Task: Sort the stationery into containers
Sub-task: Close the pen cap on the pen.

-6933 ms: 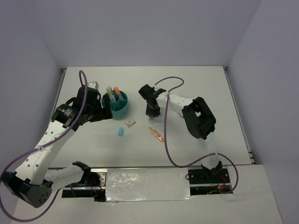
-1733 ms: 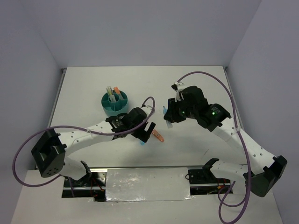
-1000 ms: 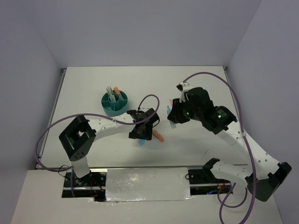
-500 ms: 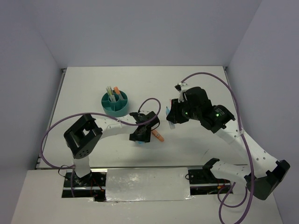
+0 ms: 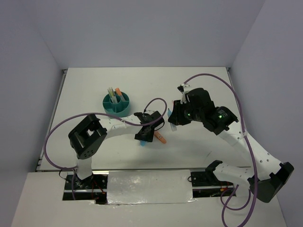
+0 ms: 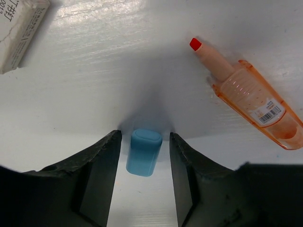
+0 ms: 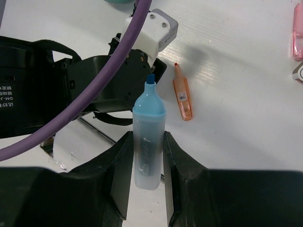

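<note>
A small blue eraser point(image 6: 144, 152) lies on the white table between the fingers of my left gripper point(image 6: 144, 137); the jaws stand open with a narrow gap on each side of it. In the top view that gripper point(image 5: 144, 137) is low at the table's middle. My right gripper point(image 7: 147, 137) is shut on a blue marker point(image 7: 148, 142), held tip up above the table, to the right of the left gripper point(image 5: 173, 122). An orange marker point(image 6: 251, 109) lies just right of the left gripper. The round teal container point(image 5: 117, 105) stands behind and to the left, holding several pens.
A whitish-tan block point(image 6: 19, 33) lies beyond the left gripper, to its left. A pink marker point(image 7: 298, 33) shows at the right wrist view's right edge. Purple cables point(image 5: 208, 78) arc over both arms. Walls close in the table on three sides.
The left jaws have narrowed around the blue eraser, and the left arm's elbow has shifted slightly. The right arm holds the blue marker in the same place.
</note>
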`<state>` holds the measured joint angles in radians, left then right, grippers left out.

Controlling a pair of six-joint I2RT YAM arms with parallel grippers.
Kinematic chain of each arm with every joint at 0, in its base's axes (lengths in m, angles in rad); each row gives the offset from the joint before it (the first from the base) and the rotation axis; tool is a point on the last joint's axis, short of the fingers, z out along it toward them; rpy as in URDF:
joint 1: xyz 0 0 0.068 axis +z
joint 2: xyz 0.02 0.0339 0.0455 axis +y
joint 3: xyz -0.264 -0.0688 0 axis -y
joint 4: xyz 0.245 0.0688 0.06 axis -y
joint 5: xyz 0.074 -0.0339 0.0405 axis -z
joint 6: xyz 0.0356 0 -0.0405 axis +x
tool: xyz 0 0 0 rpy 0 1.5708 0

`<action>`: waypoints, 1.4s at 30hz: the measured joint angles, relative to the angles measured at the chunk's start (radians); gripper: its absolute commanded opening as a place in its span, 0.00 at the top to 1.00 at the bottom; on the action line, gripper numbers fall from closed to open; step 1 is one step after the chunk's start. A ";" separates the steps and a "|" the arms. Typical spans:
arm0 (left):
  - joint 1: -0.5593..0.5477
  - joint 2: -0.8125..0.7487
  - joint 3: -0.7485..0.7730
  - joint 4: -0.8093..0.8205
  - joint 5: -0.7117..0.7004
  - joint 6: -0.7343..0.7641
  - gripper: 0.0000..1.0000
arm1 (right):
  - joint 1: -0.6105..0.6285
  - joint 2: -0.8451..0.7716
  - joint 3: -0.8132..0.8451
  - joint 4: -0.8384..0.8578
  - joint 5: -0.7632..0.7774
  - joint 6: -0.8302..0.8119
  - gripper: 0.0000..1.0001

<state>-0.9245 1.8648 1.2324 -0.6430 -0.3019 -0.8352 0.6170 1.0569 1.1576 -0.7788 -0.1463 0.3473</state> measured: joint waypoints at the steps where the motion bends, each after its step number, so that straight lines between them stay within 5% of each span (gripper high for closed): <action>1: 0.000 0.000 0.000 0.000 0.000 -0.001 0.44 | 0.000 0.000 0.000 0.000 0.000 0.001 0.99; 10: 0.000 -0.019 -0.031 0.029 0.023 -0.008 0.72 | 0.000 -0.010 0.000 0.000 -0.001 0.015 0.99; 14: 0.002 -0.041 -0.060 0.045 0.045 -0.014 1.00 | 0.000 -0.010 0.000 0.001 -0.002 0.025 0.99; 19: 0.040 -0.079 -0.071 0.040 0.094 -0.028 1.00 | -0.010 -0.023 -0.008 0.034 -0.058 0.031 1.00; 23: 0.146 -0.264 -0.090 0.105 0.167 -0.031 1.00 | -0.033 -0.070 -0.078 0.164 -0.256 0.061 1.00; 31: 0.331 -0.736 -0.249 0.674 0.415 -0.085 1.00 | -0.035 -0.163 -0.274 0.671 -0.639 0.338 1.00; 42: 0.332 -0.775 -0.296 1.090 0.667 -0.241 1.00 | -0.035 -0.103 -0.355 1.078 -0.760 0.597 1.00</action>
<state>-0.5922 1.0897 0.9363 0.4469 0.3653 -1.0763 0.5819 0.9535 0.8024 0.2996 -0.9062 0.9447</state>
